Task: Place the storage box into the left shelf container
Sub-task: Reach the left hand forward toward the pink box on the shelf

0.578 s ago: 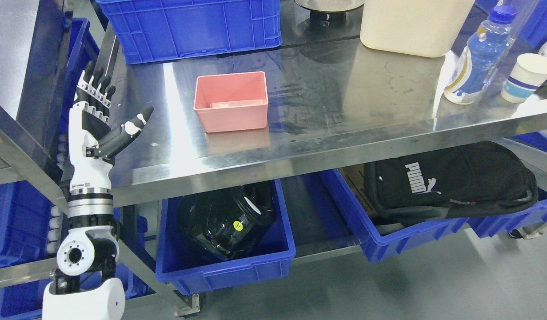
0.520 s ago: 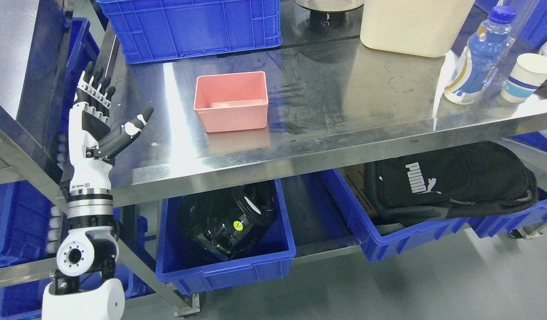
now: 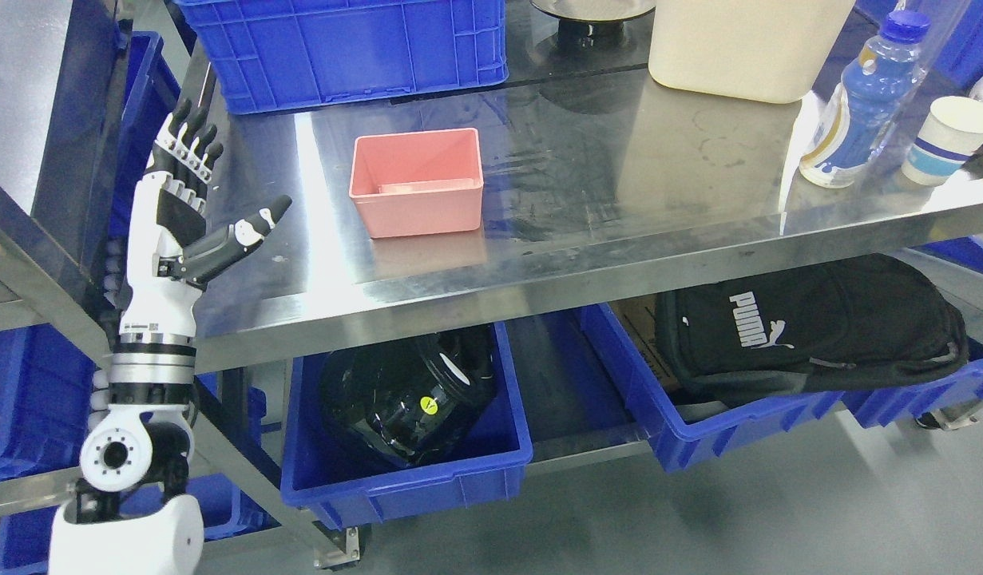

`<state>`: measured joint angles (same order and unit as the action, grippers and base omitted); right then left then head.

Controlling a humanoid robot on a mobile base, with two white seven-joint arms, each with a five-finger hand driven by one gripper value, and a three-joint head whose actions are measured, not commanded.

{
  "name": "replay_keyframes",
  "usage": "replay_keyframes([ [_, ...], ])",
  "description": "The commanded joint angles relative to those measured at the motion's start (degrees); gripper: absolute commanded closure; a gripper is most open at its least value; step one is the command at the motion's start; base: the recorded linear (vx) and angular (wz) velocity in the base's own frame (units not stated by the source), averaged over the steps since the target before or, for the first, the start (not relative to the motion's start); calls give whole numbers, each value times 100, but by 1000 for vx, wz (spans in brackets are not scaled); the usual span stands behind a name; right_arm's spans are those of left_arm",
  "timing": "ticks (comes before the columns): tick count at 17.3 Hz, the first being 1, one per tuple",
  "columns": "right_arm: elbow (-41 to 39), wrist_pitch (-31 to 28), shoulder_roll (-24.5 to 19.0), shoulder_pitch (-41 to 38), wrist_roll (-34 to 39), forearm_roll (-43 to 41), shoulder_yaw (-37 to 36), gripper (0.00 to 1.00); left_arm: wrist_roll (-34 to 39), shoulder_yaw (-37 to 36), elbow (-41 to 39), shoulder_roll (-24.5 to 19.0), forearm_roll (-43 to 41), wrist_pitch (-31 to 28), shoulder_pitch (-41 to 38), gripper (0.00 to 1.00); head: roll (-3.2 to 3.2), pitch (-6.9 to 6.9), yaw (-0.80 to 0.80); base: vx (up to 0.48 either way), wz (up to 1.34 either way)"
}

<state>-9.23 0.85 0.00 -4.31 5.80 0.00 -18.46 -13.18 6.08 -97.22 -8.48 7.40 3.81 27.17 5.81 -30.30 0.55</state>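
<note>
Fingers spread, the left hand (image 3: 189, 209) holds nothing at the bench's (image 3: 619, 208) left edge. Right of it, apart, sits the pink storage box (image 3: 416, 182), seemingly empty, though its floor is partly hidden.

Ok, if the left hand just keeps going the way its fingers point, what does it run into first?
Probably the blue crate at the table's back left. The left hand is open, fingers aimed up and away, left of the pink storage box, so it would miss that. Depth is unclear.
</note>
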Motion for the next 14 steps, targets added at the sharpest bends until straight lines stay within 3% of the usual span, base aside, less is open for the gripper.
replay_keyframes([
  [1,0,29,100,0,1951,44,0,0,-894,-98,238,-1392,-616,-214,920,0,0,0,0,0,0],
  [5,0,29,100,0,1951,44,0,0,-2301,-940,238,-1789,-985,-214,1168,1,0,0,0,0,0],
  [8,0,29,100,0,1951,44,9,0,-2461,-1380,553,-1518,-2021,-196,1440,1,0,0,0,0,0],
  [14,0,29,100,0,1951,44,0,0,-2945,-1811,792,-1270,-2506,-223,1712,5,0,0,0,0,0],
])
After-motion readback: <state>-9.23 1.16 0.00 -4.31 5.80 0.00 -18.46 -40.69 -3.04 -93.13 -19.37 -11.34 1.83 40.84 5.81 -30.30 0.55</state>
